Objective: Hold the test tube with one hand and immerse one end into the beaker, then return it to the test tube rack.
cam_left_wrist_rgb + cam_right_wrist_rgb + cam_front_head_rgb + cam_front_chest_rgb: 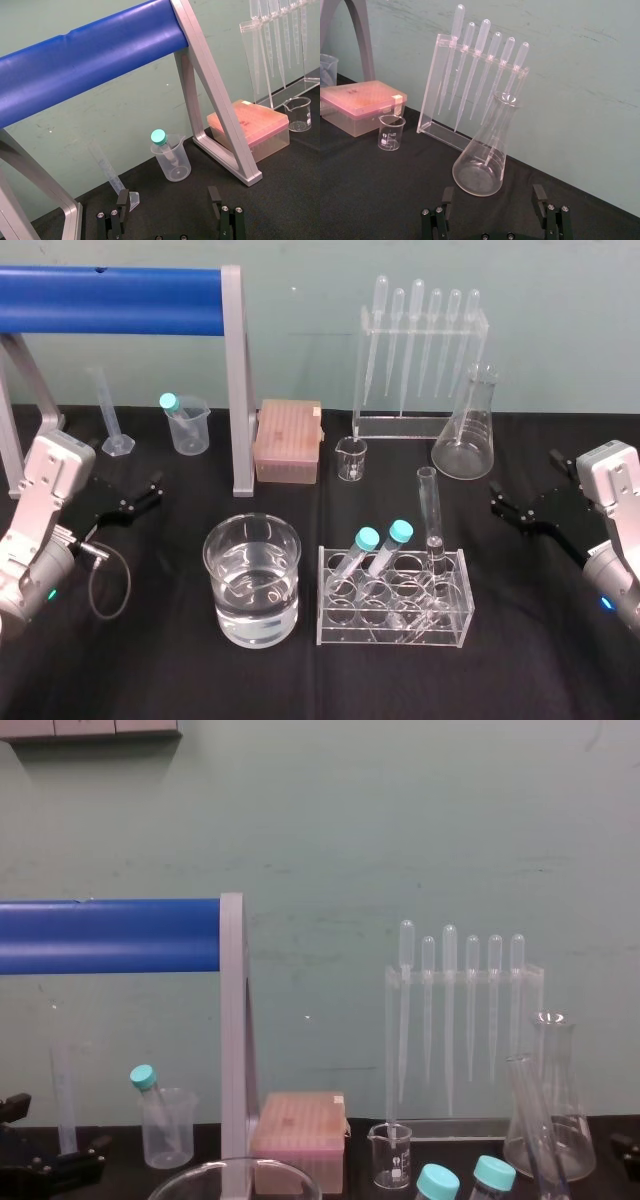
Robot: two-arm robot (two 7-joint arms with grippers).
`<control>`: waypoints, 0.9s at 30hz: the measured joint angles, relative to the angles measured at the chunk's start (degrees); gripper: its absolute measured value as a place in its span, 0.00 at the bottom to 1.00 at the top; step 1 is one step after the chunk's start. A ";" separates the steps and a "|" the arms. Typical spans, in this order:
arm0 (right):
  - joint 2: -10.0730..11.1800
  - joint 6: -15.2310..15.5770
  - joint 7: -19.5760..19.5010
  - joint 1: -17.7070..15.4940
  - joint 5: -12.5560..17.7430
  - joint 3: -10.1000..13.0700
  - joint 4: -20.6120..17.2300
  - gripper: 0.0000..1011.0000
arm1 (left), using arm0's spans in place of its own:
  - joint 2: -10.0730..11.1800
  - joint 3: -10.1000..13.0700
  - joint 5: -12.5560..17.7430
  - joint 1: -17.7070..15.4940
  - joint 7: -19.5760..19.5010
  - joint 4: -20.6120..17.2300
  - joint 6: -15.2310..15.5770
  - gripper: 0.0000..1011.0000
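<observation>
The test tube (432, 510) stands at the right end of the test tube rack (390, 637), to the left of the right tool (493, 197) and slightly nearer the robot. Nothing grips it. It is a long, smooth cylinder of clear glass with an open lipped rim, and it leans a little. The right tool hovers low over the black desk (150, 670), fingers spread wide with nothing between them. The left tool (168, 202) is likewise spread and empty, parked at the far left. To its right and nearer the robot sits the beaker (215, 585), a wide round glass vessel part filled with clear liquid, just beside the rack's left end.

The grasp looks not yet begun, and the right tool is the nearer one. It would do best to close on the bare length above the rack and under the lip, pinching gently since the glass is slick. Lifting along the tube's own lean should free it from the acrylic hole. The teal-capped tubes (399, 533) slant just left of it, so the inner finger needs room.
</observation>
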 joint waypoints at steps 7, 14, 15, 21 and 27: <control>0.00 0.00 0.00 0.00 0.00 0.00 0.00 0.99 | 0.00 0.00 0.00 0.00 0.00 0.00 0.00 0.99; 0.00 0.00 0.00 0.00 0.00 0.00 0.00 0.99 | 0.00 0.00 0.00 0.00 0.00 0.00 0.00 0.99; 0.00 0.00 0.00 0.00 0.00 0.00 0.00 0.99 | 0.00 0.00 0.00 0.00 0.00 0.00 0.00 0.99; 0.00 0.00 0.00 0.00 0.00 0.00 0.00 0.99 | 0.00 0.00 0.00 0.00 0.00 0.00 0.00 0.99; 0.00 0.00 0.00 0.00 0.00 0.00 0.00 0.99 | 0.00 0.00 0.00 0.00 0.00 0.00 0.00 0.99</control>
